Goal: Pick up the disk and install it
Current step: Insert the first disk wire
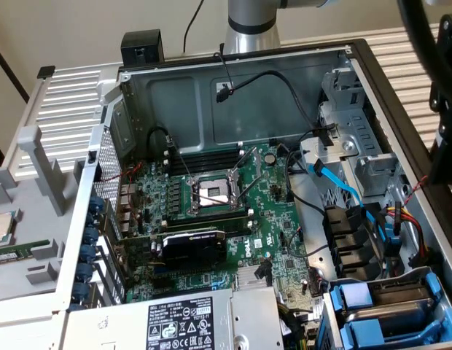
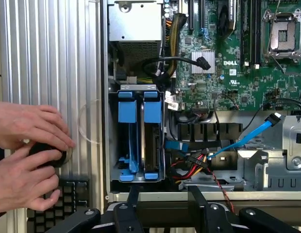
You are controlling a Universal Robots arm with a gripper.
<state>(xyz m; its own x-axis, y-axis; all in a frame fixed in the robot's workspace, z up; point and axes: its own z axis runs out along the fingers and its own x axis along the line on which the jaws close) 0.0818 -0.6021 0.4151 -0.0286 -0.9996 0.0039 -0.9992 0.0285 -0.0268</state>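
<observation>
Holds gripper [image 2: 165, 196] spread and empty, just short of the drive cage [image 2: 111, 145] housing the disk [image 2: 152, 141] beside a second blue-framed drive [image 2: 127, 141]. Off to one side, hands [image 2: 31, 127] clasping a round black thing [image 2: 46, 154].

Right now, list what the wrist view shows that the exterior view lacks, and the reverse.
Wrist view: two hands on a dark round thing beside the case, and the open tool. Exterior view: the arm's base and a loose chip outside the case. Both: the motherboard, CPU socket, blue cable and two blue-framed drives.
</observation>
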